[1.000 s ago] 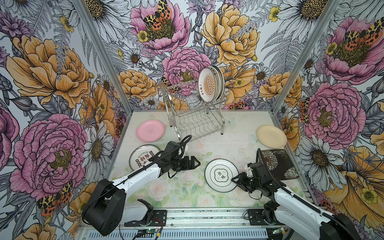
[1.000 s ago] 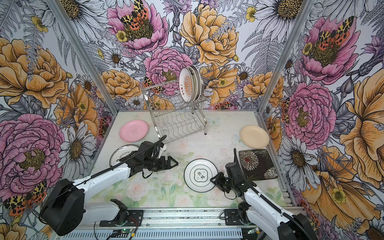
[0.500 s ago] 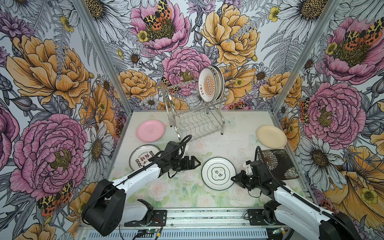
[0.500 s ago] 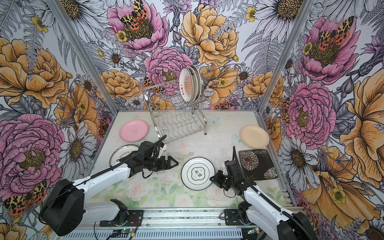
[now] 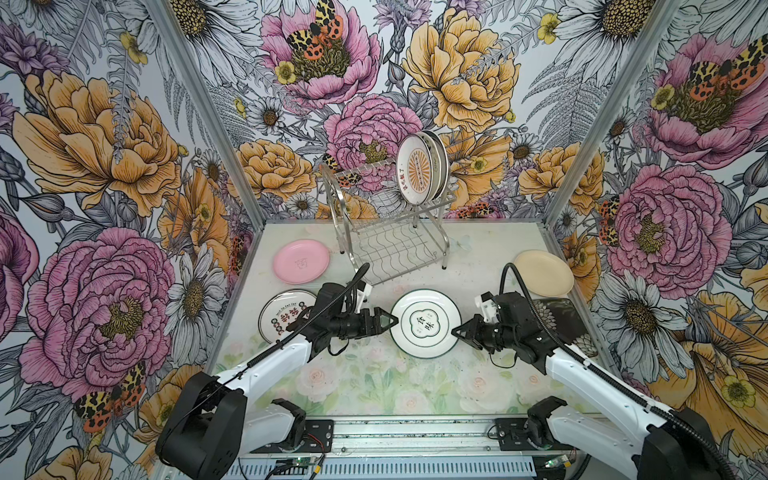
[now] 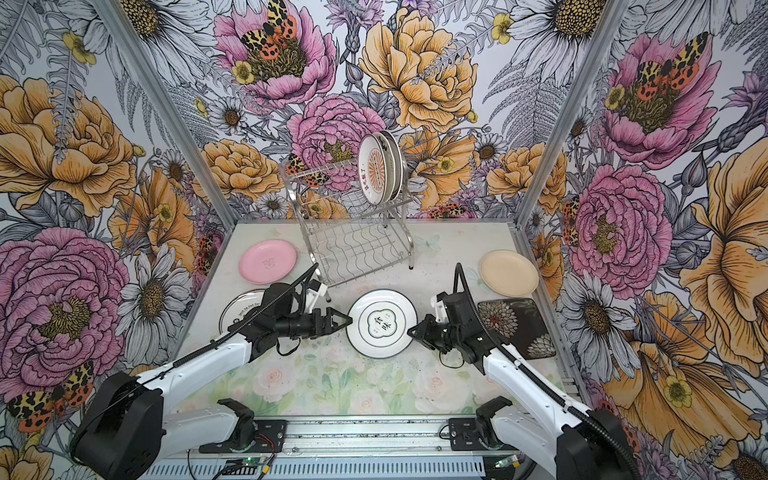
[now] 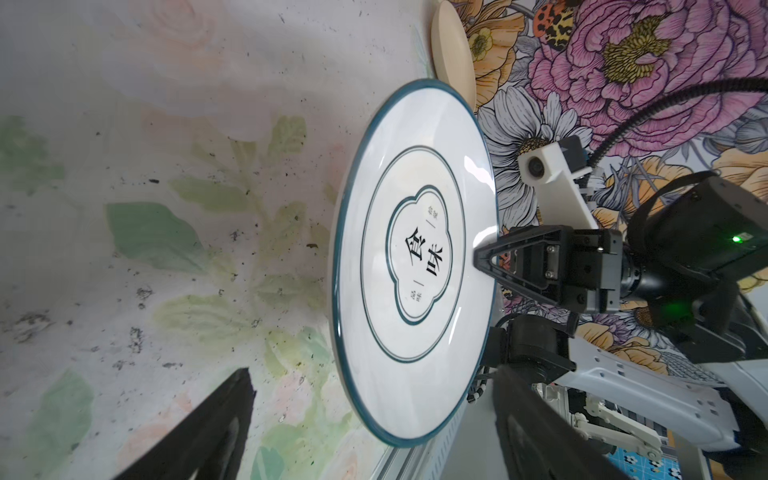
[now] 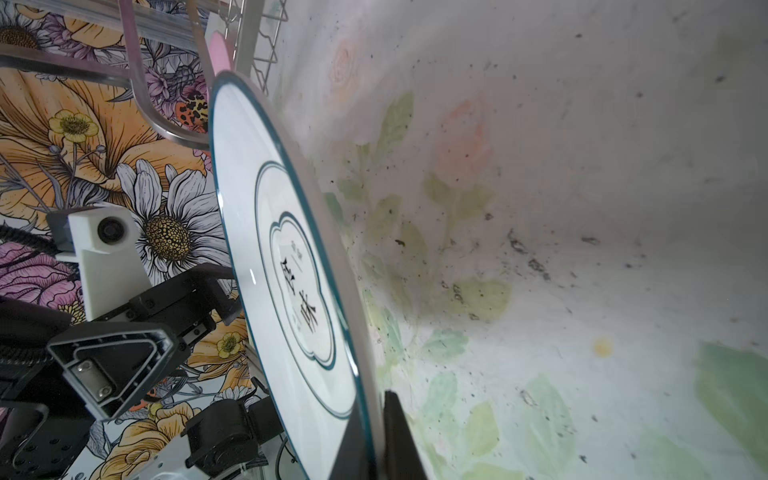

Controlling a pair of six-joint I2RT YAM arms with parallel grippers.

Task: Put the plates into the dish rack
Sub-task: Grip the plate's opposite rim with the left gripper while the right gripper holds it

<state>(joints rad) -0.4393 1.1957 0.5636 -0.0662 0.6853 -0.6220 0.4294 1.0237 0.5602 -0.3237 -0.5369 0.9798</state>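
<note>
Two claws flank the white plate (image 5: 426, 324) at the middle of the bench (image 5: 374, 382): right claw (image 5: 457, 331) pinches its right rim, left claw (image 5: 390, 321) spread wide just beside the left rim (contact unclear). Dish rack (image 5: 390, 232) stands beyond it, far and slightly left.

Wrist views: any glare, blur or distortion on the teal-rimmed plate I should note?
Left wrist view: teal-rimmed plate sharp, print legible, white glare streaks by the right claw; left claw fingers dark, featureless. Right wrist view: plate nearly edge-on, print foreshortened, table bowed by the wide lens. Both top views: even light, sharp.
</note>
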